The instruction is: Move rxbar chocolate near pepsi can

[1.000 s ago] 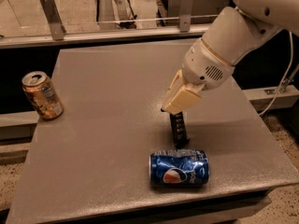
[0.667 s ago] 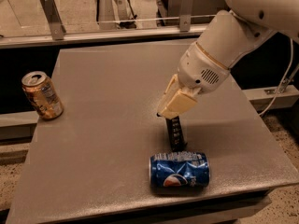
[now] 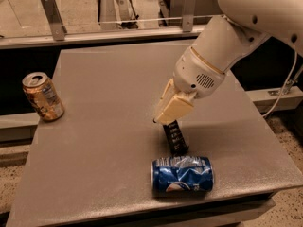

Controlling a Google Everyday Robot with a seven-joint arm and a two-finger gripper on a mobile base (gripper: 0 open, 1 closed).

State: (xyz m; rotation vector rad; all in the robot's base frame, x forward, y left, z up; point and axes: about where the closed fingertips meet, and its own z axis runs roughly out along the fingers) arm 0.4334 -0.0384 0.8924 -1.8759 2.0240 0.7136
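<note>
Where pincer (image 3: 166, 118) caps rxbar chocolate (image 3: 176, 137) (slightly tilted), top hidden.

Stretched down from upper right, white arm (image 3: 222, 46) tilted leftward; cream tool (image 3: 168, 118) low, opening over upright chocolate bar (image 3: 175, 137).

A grey, matte tabletop (image 3: 104, 141) fills most of the frame. At its left edge, mid-height, a gold and tan soda can (image 3: 43, 96) stands upright with its opened top showing. Along the upper edge runs a metal rail (image 3: 94, 36) with two upright brackets (image 3: 51, 15). A white cable (image 3: 286, 91) hangs at the right edge above speckled floor (image 3: 289, 138). The gripper (image 3: 166, 121) hangs just right of centre.
</note>
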